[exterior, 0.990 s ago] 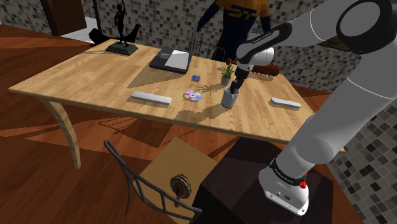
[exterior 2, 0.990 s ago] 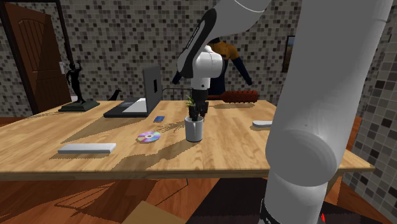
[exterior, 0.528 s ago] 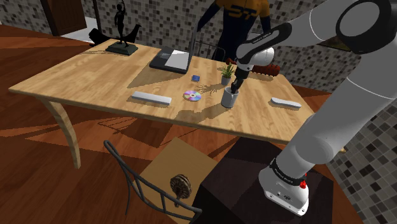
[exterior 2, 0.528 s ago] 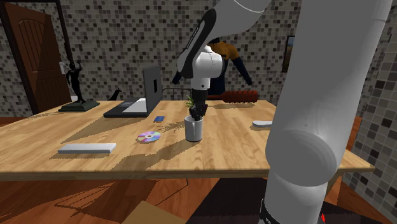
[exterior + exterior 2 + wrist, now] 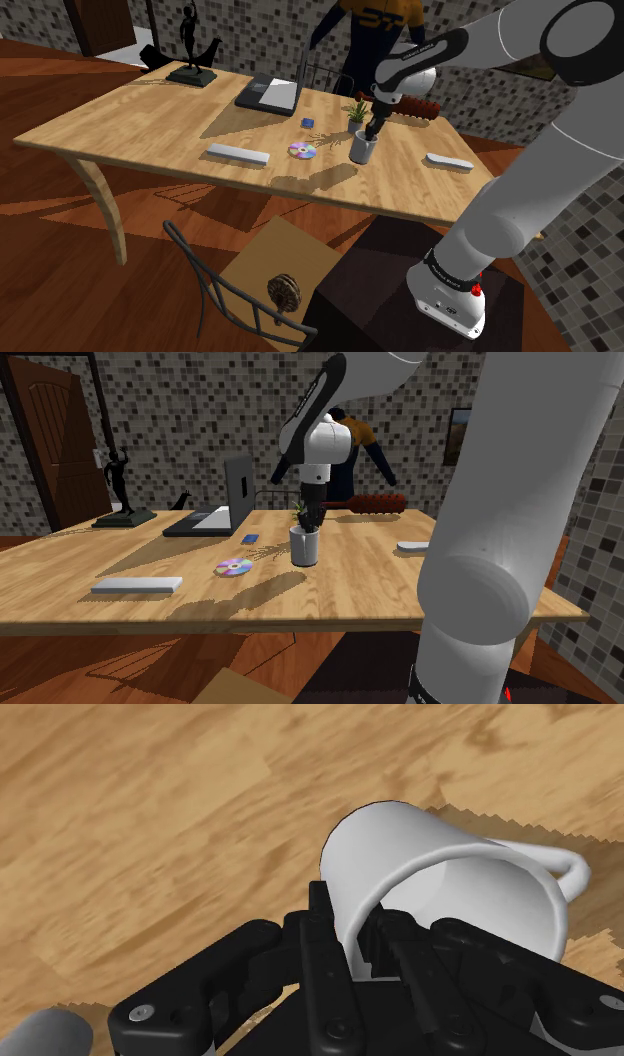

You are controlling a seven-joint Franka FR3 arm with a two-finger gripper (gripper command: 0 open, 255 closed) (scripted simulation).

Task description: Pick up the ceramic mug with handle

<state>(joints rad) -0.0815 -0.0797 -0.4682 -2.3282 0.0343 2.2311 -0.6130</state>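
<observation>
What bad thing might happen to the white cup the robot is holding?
1. The gripper pinches only one side of the mug at its rim, and the mug hangs just above the table; it might slip out and drop.
2. The little potted plant stands close behind it; a swinging mug might knock it over.

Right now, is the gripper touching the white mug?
Touching. The wrist view shows the gripper shut on the rim of the mug, one finger inside, one outside.

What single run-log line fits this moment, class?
gripper: shut on white mug rim | white mug: hanging above wooden table | handle: untouched
</observation>
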